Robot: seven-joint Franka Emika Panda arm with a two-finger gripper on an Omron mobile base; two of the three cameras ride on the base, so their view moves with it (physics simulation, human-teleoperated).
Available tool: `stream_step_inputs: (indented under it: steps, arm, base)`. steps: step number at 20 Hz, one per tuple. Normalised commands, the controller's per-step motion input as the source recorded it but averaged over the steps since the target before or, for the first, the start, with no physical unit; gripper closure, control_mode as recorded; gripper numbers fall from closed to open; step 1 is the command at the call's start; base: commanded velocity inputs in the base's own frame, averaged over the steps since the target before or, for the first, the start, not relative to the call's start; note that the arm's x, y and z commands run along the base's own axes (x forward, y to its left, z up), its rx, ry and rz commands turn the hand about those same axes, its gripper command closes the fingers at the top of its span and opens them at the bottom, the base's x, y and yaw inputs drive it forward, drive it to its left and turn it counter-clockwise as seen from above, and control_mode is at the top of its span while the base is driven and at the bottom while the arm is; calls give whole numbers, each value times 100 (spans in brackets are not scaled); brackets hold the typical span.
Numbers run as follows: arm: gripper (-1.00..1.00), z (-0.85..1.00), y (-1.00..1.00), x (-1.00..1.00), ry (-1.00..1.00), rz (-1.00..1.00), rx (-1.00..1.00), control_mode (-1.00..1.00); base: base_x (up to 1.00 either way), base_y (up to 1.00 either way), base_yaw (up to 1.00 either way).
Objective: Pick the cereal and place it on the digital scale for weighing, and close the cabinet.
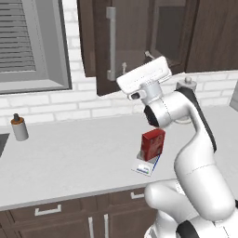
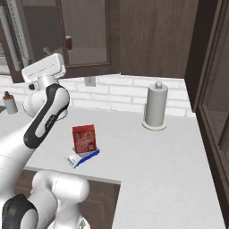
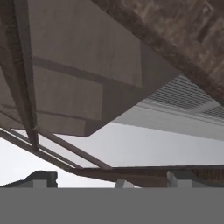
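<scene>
A: Status? Where's the tall red rectangular cardboard cereal box [image 1: 153, 144]?

B: Standing upright on the small flat white digital scale with the blue edge strip [image 1: 147, 166], mid-counter on the pale grey countertop [image 1: 69, 158]. Nothing is touching it. I'd call the placing step done.

A: So it's the door now?

B: Yes. The dark brown wooden wall cabinet with glass-panelled doors [image 1: 135, 42] is still open; one door swings out toward the arm, its slim metal bar handle [image 1: 111, 44] facing us. The white two-finger gripper [image 1: 135, 60] is raised at the level of the cabinet's lower edge, just beside that open door, well above the box.

A: Fingers?

B: Spread wide, holding nothing. Hand view looks up along the door's glass panel and frame.

A: Next move?

B: My read: get the hand onto the door's outer face or edge and push it through its arc until flush. Risk is the fingers snagging the frame or handle.
</scene>
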Motion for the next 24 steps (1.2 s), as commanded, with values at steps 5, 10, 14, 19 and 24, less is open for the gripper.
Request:
stream_step_inputs:
  steps: [5,10,14,19,24]
  arm:
    - [-100,0,9,64,0,0,2,-100]
    - [-100,0,9,57,0,0,2,-100]
    - [-100,0,5,38,0,0,1,-100]
    - [-100,0,1,30,0,0,0,-100]
    - [-100,0,0,33,0,0,0,-100]
  base:
    - [0,0,0]
    - [0,0,0]
    - [0,0,0]
    - [0,0,0]
    - [0,0,0]
